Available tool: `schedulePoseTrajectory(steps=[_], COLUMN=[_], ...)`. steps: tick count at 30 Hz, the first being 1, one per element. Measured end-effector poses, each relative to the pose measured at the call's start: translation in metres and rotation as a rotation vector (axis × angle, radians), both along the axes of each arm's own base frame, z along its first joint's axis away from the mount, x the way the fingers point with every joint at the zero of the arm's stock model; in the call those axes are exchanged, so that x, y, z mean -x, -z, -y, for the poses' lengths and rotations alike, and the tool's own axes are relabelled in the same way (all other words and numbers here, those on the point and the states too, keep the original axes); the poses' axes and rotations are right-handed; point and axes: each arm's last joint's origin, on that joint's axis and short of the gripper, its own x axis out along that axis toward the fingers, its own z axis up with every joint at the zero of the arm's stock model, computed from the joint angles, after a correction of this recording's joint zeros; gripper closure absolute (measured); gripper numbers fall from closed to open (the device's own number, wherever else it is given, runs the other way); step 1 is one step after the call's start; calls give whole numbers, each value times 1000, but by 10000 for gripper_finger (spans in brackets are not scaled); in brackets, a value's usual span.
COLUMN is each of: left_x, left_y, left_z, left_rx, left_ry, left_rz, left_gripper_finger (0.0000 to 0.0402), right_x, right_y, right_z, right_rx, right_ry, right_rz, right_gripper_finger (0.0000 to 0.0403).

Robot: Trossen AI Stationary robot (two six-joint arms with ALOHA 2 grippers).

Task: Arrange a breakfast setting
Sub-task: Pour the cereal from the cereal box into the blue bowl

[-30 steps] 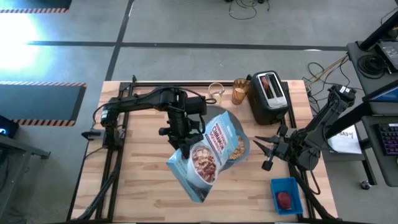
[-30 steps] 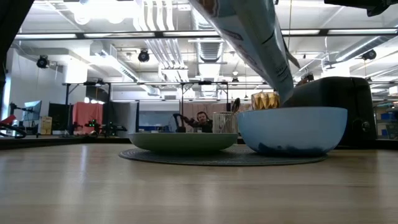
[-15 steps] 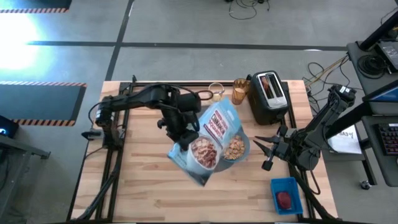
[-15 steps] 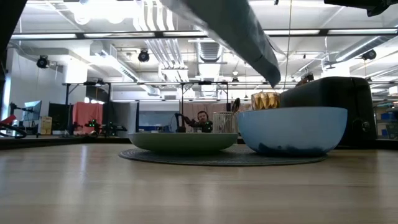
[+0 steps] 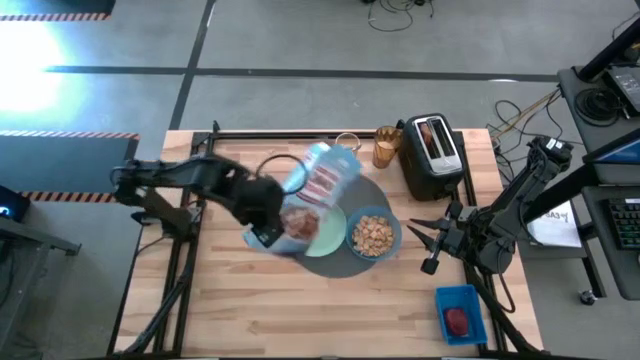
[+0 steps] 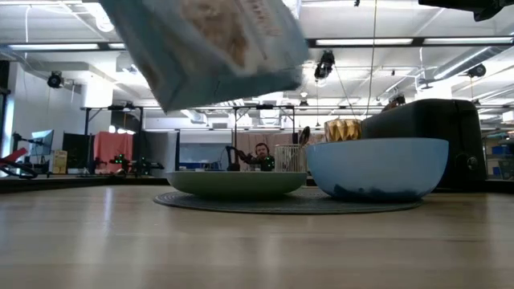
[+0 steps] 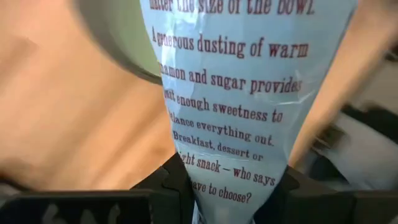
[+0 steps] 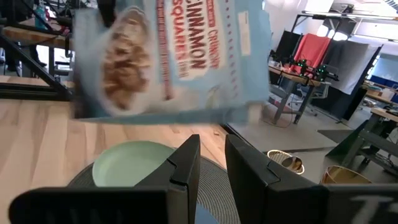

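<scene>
**High view: cereal bag carried clear of the filled bowl**

High view, left to right. The left gripper [image 5: 268,232] is clenched on the bottom seam of the pale-blue cinnamon-squares cereal bag [image 5: 312,195], which hangs tilted above the pale green plate [image 5: 330,232]. The plate sits on the round dark-grey mat [image 5: 350,268], touching or just beside the blue bowl [image 5: 375,237], which already holds cereal squares [image 5: 374,236]. Behind them stand the amber glass [image 5: 386,146] and a black toaster [image 5: 431,155] with a toast slice [image 5: 430,133] in its slot. The right gripper [image 5: 432,240] waits just beside the bowl, its fingers nearly closed on nothing. A blue tray [image 5: 460,313] with a small red food piece [image 5: 458,320] lies near the table's front right corner.

Judged step: putting the bag away. Keep the mouth upturned so no squares spill onto the plate, lift clear of the glass, and set the bag down on bare table well apart from the mat.
</scene>
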Motion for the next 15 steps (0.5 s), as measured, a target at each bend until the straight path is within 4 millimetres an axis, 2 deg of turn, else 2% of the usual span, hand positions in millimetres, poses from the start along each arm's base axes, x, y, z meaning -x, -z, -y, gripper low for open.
schedulePoseTrajectory(steps=[7, 15], left_x=[44, 91], left_y=[25, 76], left_z=[21, 25], left_rx=[-223, -283], left_ry=[-93, -199], left_rz=[143, 331], left_gripper_finger=[308, 308], right_x=[0, 0], right_y=[0, 0], right_z=[0, 0], right_rx=[0, 0], right_ry=[0, 0], right_rz=[0, 0], right_gripper_finger=[335, 335])
